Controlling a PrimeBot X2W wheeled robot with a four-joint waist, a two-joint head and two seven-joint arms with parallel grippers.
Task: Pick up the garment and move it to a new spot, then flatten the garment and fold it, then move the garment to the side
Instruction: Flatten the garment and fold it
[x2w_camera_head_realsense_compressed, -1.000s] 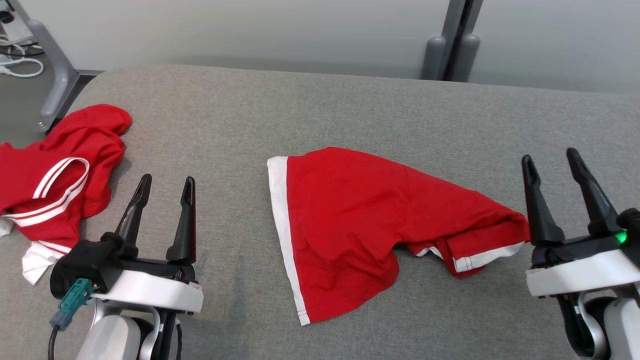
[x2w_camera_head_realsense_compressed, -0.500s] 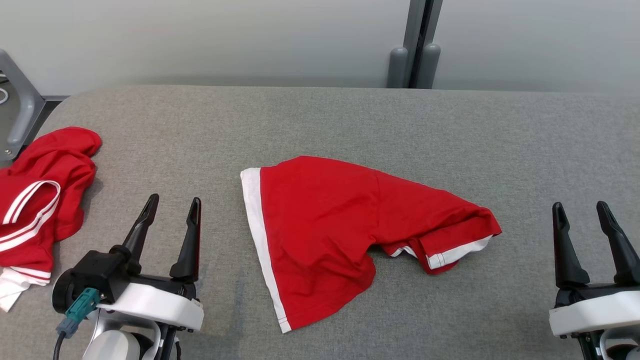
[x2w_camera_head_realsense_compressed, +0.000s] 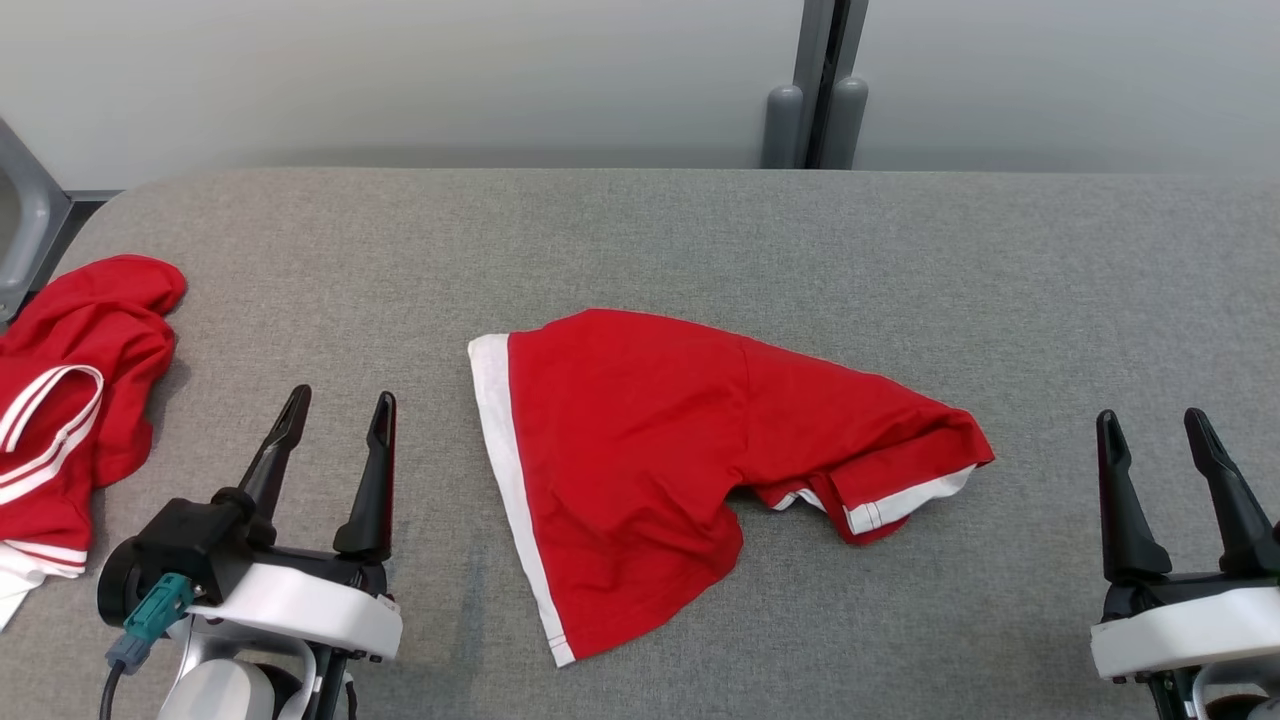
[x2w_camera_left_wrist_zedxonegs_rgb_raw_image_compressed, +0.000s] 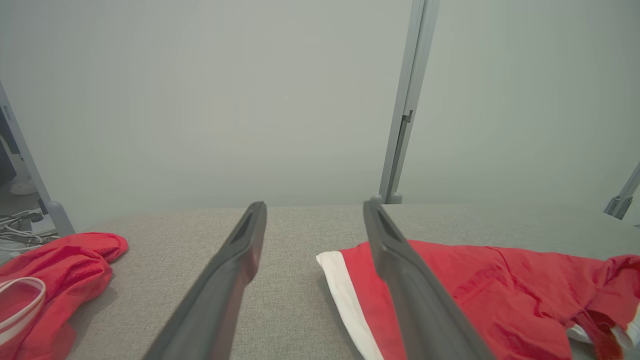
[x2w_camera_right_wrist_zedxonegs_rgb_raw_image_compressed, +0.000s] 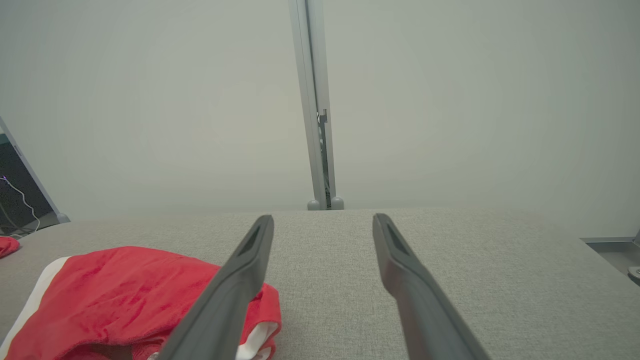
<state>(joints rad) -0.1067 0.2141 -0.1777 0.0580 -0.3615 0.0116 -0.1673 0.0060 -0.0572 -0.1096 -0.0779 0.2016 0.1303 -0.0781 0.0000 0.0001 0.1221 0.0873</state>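
The garment (x2w_camera_head_realsense_compressed: 650, 460) is red with a white band along its left edge and a white-trimmed sleeve at its right end. It lies loosely folded in the middle of the grey table (x2w_camera_head_realsense_compressed: 700, 230). My left gripper (x2w_camera_head_realsense_compressed: 340, 400) hovers open near the front edge, left of the garment and apart from it. My right gripper (x2w_camera_head_realsense_compressed: 1150, 418) is open to its right, also clear of it. In the left wrist view the garment (x2w_camera_left_wrist_zedxonegs_rgb_raw_image_compressed: 500, 295) sits right of the open left gripper (x2w_camera_left_wrist_zedxonegs_rgb_raw_image_compressed: 314, 207). In the right wrist view the garment (x2w_camera_right_wrist_zedxonegs_rgb_raw_image_compressed: 115, 290) lies left of the open right gripper (x2w_camera_right_wrist_zedxonegs_rgb_raw_image_compressed: 324, 219).
Another red garment (x2w_camera_head_realsense_compressed: 70, 400) with white-striped trim lies crumpled at the table's left edge, also visible as the same crumpled red garment (x2w_camera_left_wrist_zedxonegs_rgb_raw_image_compressed: 50, 280). A grey post (x2w_camera_head_realsense_compressed: 815, 90) stands against the wall behind the table. A metal frame leg (x2w_camera_head_realsense_compressed: 25, 230) is off the left corner.
The whole picture has shifted, so the camera has turned towards the right. Both garments lie as before. The right gripper now shows lower in the picture. Both grippers stay open.
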